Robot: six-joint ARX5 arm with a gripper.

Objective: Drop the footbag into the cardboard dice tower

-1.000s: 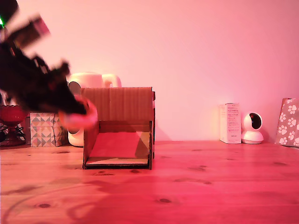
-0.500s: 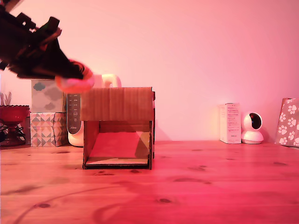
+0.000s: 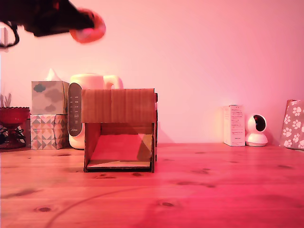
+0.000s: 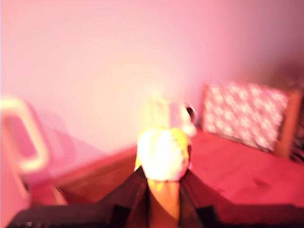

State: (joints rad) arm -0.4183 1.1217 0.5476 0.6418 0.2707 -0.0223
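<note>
We find the gripper (image 3: 84, 24) high at the exterior view's upper left, its jaws closed on the footbag (image 3: 88, 26), which protrudes from the tip. In the wrist view, though blurred, the footbag (image 4: 163, 153) sits between the two dark fingers (image 4: 135, 186), pressed on both sides. The footbag is in the air, well above the cardboard dice tower (image 3: 120, 129) and slightly toward the exterior view's left of its top edge. The tower stands upright on the wooden surface (image 3: 199, 190), front opening facing the camera, sloped ramp visible inside. Behind it, at the exterior view's left, we note a white kettle (image 3: 90, 83) and two stacked tissue boxes (image 3: 47, 114). A white camera (image 3: 257, 130) stands well apart at the right.
</note>
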